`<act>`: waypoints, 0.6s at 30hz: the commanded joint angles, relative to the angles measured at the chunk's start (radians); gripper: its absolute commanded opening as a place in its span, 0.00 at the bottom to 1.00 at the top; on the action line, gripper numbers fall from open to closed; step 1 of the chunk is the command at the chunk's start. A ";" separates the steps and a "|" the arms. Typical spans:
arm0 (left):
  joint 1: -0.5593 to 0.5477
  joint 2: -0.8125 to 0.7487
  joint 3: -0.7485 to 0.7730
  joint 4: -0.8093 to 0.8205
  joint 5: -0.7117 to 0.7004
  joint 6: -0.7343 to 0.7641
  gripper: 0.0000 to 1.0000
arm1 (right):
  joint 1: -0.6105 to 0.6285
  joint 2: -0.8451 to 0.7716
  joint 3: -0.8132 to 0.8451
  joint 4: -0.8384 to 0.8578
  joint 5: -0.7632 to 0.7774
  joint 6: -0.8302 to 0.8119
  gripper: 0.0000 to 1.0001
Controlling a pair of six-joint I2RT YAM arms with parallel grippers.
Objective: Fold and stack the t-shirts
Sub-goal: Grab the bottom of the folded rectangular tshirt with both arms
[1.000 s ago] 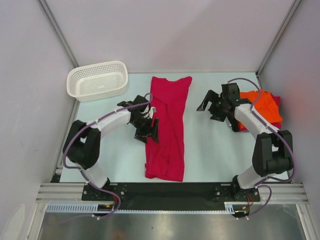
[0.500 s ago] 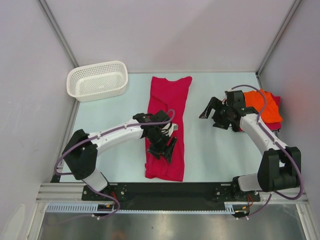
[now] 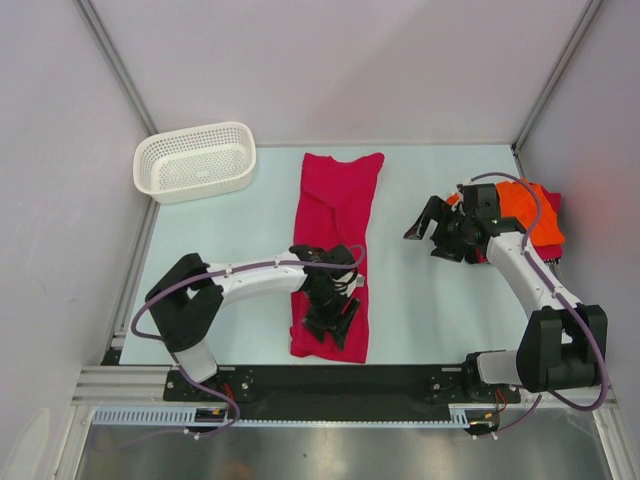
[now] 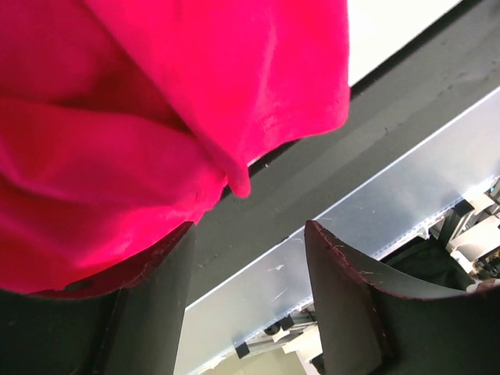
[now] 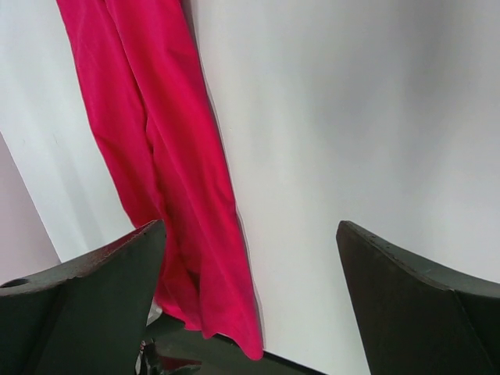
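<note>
Top external view, starting at the left: a white mesh basket (image 3: 185,190) sits at the far left corner of the pale table (image 3: 420,310), well apart from the cloth. The left arm reaches in from its base and bends toward the middle, so that the left gripper (image 3: 333,325) hangs over the near end of a crimson t-shirt (image 3: 335,215). That shirt is folded into a long narrow strip. It runs from the far side of the table down to the near edge, roughly in the centre.

Left wrist view: the left gripper (image 4: 248,234) has its jaws spread, and the gap between them shows only the black strip and metal rail at the table's near edge. The crimson t-shirt (image 4: 117,117) fills the upper left, bunched in soft folds. Its hem reaches the tip of one finger, but whether it touches the finger cannot be told. Nothing is pinched.

Further right in the top external view, the right gripper (image 3: 424,220) hovers above bare table between the strip and the right-hand pile, its jaws wide apart. In the right wrist view the right gripper (image 5: 250,224) holds nothing, and the crimson t-shirt (image 5: 180,180) lies beyond its fingers.

At the far right, an orange t-shirt (image 3: 525,205) lies folded by the right wall, on top of a second crimson t-shirt (image 3: 547,254) that shows at its edges. The right arm partly covers both.
</note>
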 commanded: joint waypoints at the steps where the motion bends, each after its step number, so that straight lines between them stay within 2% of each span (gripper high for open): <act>1: -0.009 0.039 0.022 0.037 0.029 0.008 0.63 | -0.017 -0.031 0.002 -0.006 -0.032 -0.029 0.97; 6: -0.010 0.091 0.061 0.041 0.035 0.032 0.62 | -0.030 -0.020 0.014 -0.006 -0.047 -0.038 0.97; 8: -0.010 0.118 0.079 0.042 0.041 0.040 0.58 | -0.036 -0.014 0.017 -0.008 -0.052 -0.043 0.97; 10: -0.010 0.138 0.090 0.044 0.046 0.043 0.48 | -0.041 -0.006 0.025 -0.009 -0.060 -0.043 0.97; 12: -0.010 0.151 0.104 0.045 0.054 0.046 0.43 | -0.041 -0.002 0.028 -0.006 -0.064 -0.043 0.96; 13: -0.010 0.152 0.107 0.044 0.057 0.044 0.34 | -0.043 0.001 0.029 -0.006 -0.066 -0.040 0.96; 18: -0.010 0.154 0.111 0.012 0.058 0.048 0.11 | -0.043 0.009 0.029 0.003 -0.075 -0.033 0.97</act>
